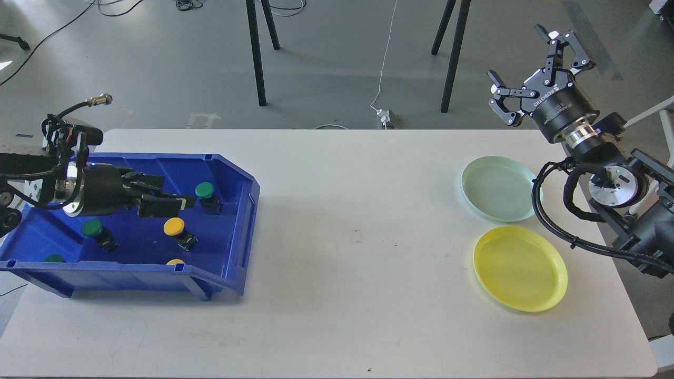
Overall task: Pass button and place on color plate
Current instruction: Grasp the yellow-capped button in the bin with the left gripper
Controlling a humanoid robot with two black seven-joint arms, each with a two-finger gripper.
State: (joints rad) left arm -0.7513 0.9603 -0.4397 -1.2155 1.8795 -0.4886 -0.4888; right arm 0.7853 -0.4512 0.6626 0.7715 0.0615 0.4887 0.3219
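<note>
On the white table (337, 221), at its left end, a blue bin (239, 210) with several push buttons inside. Within the bin, reaching in from the left, the left gripper (176, 202), fingers slanting steeply down and to the right; whether spread or closed on anything cannot be told, since the two fingers overlap from this angle. Just beyond its tip, a green button (205, 190) on a black base, close enough that contact cannot be judged. Just below the fingers, a yellow button (174, 227), tilted on its black body. Farther left on the bin floor, another green button (93, 228); at the near wall, partly hidden, a third green cap (53, 258) and a second yellow cap (175, 261). At the table's right end, two plates lying flat and bare: a pale green plate (500, 189) farther back and a yellow plate (520, 268) nearer, just beside each other without overlapping. Above and behind the far right corner, raised well off the surface, the right gripper (532, 68), fingers spread wide and holding nothing, well apart from the bin.
</note>
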